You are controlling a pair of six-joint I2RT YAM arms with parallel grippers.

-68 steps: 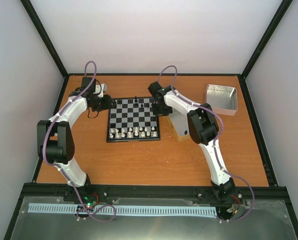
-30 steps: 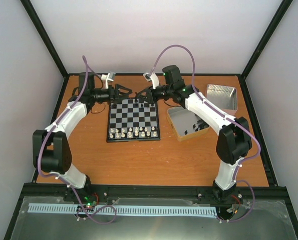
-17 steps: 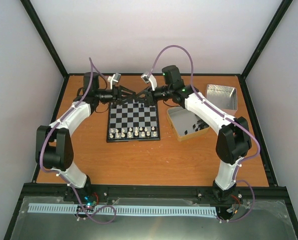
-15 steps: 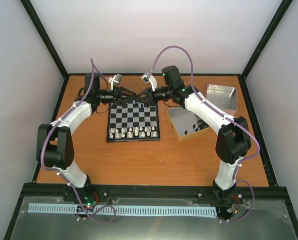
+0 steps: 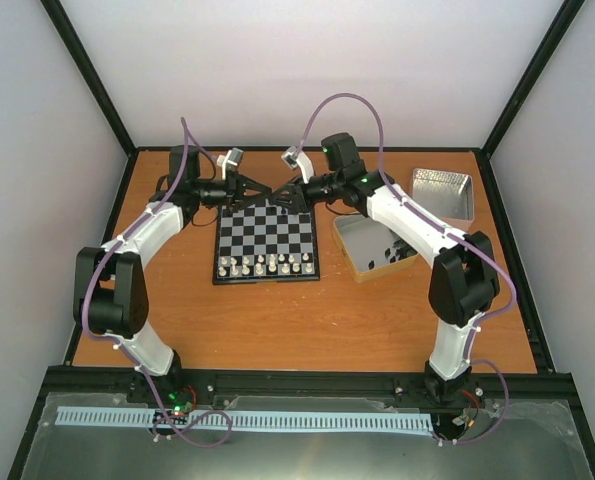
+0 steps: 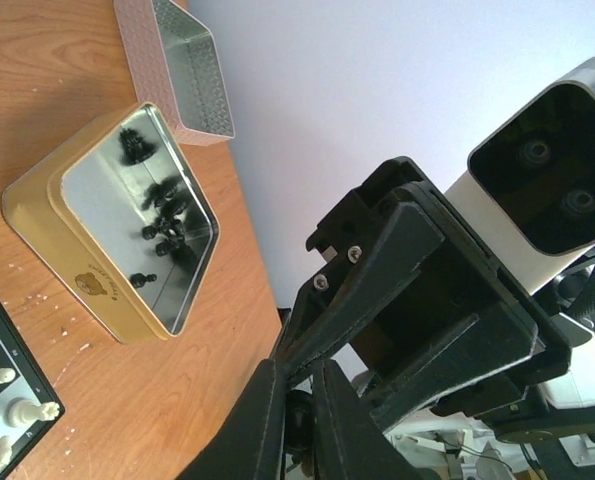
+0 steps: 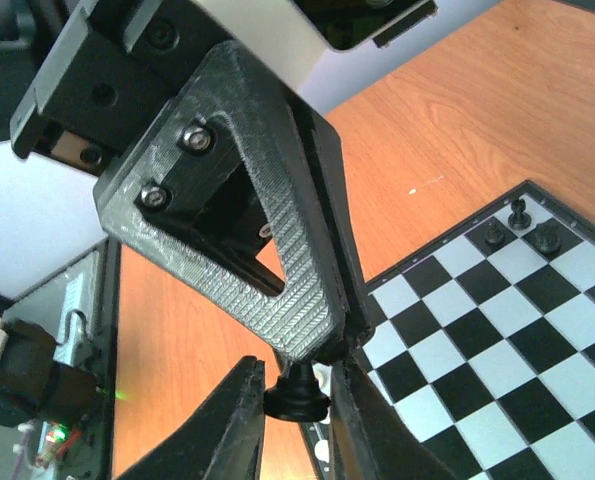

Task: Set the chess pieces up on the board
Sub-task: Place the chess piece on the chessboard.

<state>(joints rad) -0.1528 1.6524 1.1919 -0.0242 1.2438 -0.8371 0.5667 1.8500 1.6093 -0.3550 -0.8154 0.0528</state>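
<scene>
Above the far edge of the board, in the upper middle of the top view, the two arms meet tip to tip, which reads as a handover. The right end effector is clenched on a black piece, gripping it low near the base and leaving its top free. The left end effector is clenched too, its ribbed finger coming down onto that top, apparently to take the piece at a better angle for standing it upright. A few black pieces stand on far squares, the white row lines the near edge, and more lie in the gold tin right of the board on the worktop
</scene>
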